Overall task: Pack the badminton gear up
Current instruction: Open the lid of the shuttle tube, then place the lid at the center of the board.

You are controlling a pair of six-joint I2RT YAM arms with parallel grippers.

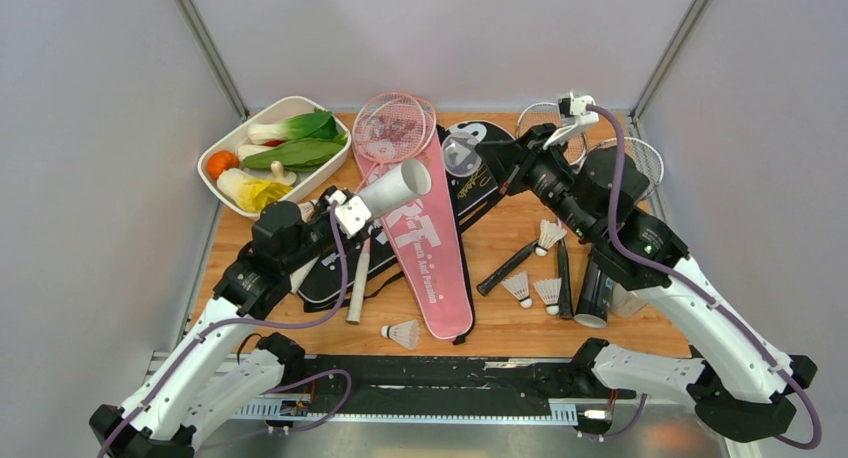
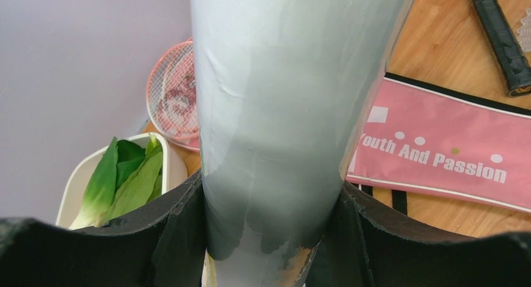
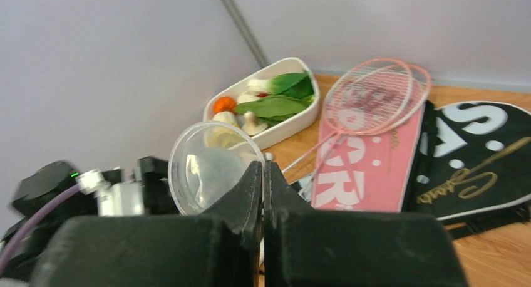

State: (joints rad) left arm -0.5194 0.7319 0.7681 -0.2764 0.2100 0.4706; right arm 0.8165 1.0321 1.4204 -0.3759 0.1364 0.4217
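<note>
Left claw grasped the white tube near its base, its open mouth aimed toward two o'clock over the pink cover. Right claw, clenched, pinched a clear round lid by its rim, at two o'clock from that mouth. Loose shuttlecocks lay around the table's four o'clock.

Bright, even light, soft shadows; the right end effector looks blurred up close
</note>
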